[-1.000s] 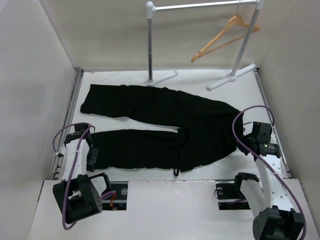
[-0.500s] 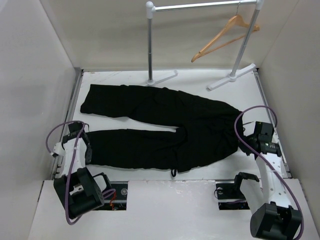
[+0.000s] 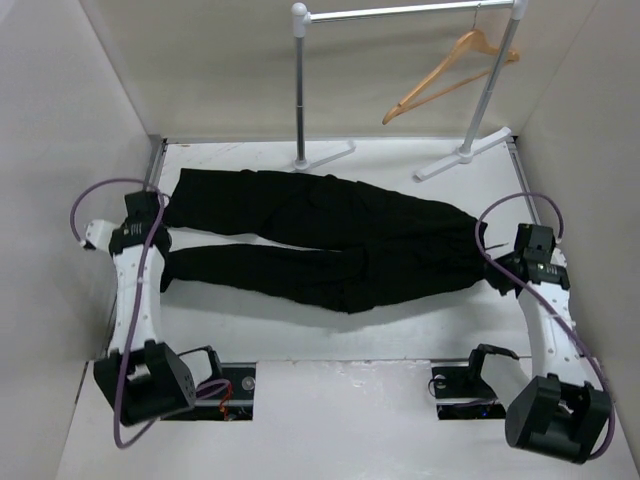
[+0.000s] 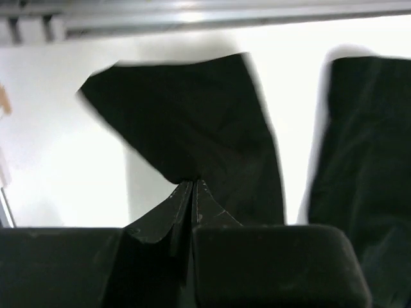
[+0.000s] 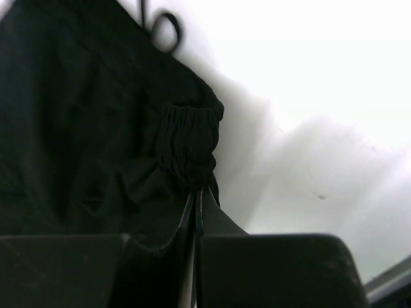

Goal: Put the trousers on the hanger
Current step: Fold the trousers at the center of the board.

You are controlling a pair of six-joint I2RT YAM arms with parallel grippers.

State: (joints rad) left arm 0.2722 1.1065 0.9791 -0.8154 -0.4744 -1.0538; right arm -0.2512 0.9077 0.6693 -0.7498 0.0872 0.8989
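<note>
Left claw is pinched shut on the cuff of the trousers, on the leg farther from the rail stand. Right claw is clamped on the elastic waistband. The trousers lie stretched on the surface before the stand, and the hanger hangs from its bar. This looks like aligning the legs. Next comes letting go of the taut cloth.

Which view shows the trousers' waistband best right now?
Right wrist: the gathered waistband sits mid-frame, pinched in the shut right gripper. Top external shows it only as the trousers' dark end by that gripper. Left wrist shows just a leg cuff in the left gripper.
</note>
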